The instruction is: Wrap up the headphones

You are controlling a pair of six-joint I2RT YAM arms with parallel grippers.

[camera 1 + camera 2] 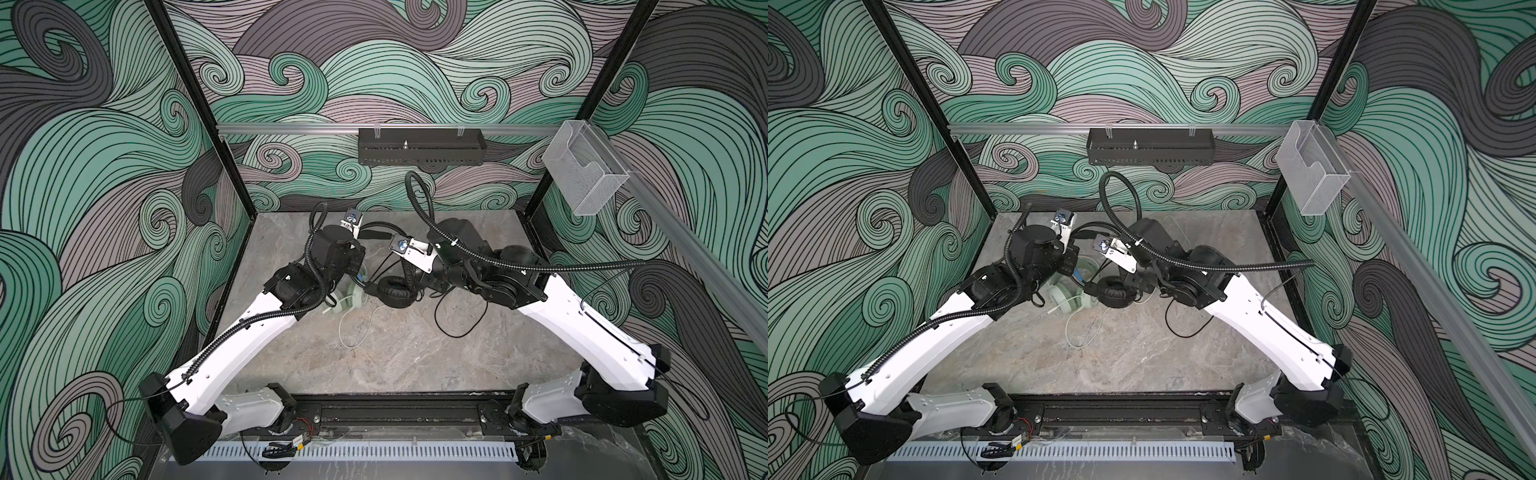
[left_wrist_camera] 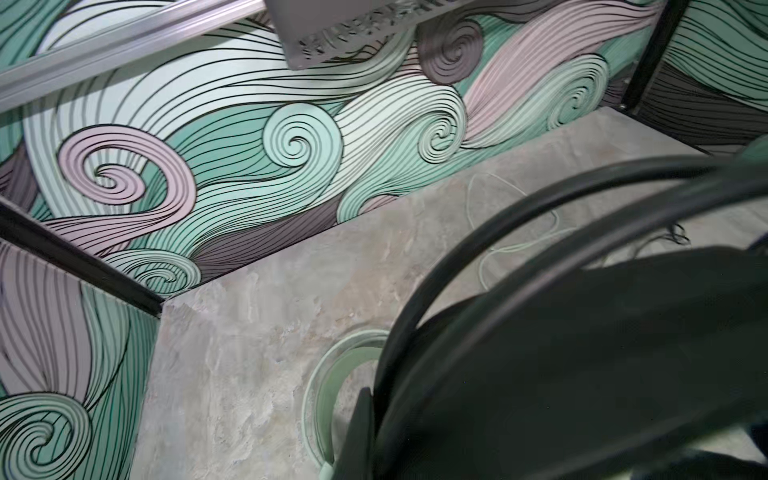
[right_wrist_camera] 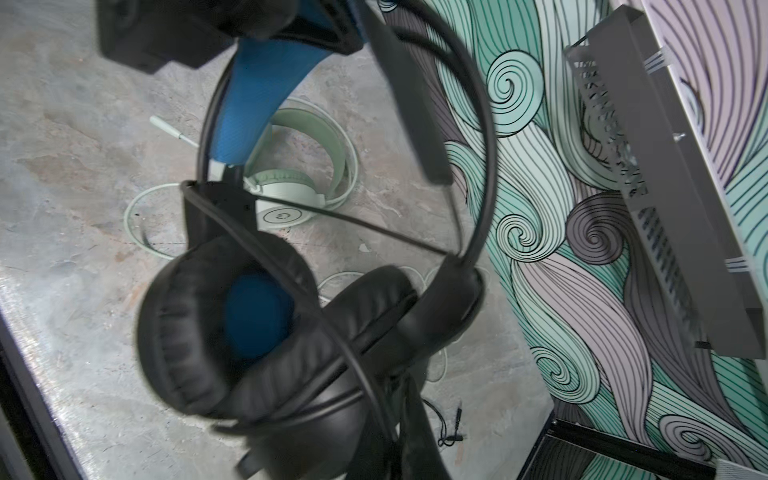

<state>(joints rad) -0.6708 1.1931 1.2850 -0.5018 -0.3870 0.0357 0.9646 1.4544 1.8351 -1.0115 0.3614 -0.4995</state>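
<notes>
The black headphones [image 1: 395, 293] [image 1: 1111, 291] hang just above the middle of the table between my two grippers. My left gripper [image 1: 360, 272] [image 1: 1074, 268] is shut on their blue-lined headband [image 3: 253, 104]; in the left wrist view the black headband arcs [image 2: 498, 232] fill the frame beside one finger [image 2: 358, 432]. My right gripper [image 1: 417, 286] [image 3: 405, 424] is shut on the black cable [image 3: 332, 328], close by the padded ear cups [image 3: 199, 324]. The mint-green headphones [image 1: 347, 301] [image 1: 1065, 301] [image 3: 286, 195] lie flat on the table under the left wrist, their white cable [image 1: 353, 328] looped loosely in front.
A loose loop of black cable [image 1: 457, 320] [image 1: 1183, 324] lies under the right forearm, its plug [image 3: 455, 419] near the back wall. A black perforated tray [image 1: 419, 151] hangs on the back rail and a clear plastic box [image 1: 586, 174] on the right rail. Patterned walls enclose the stone table [image 1: 395, 365].
</notes>
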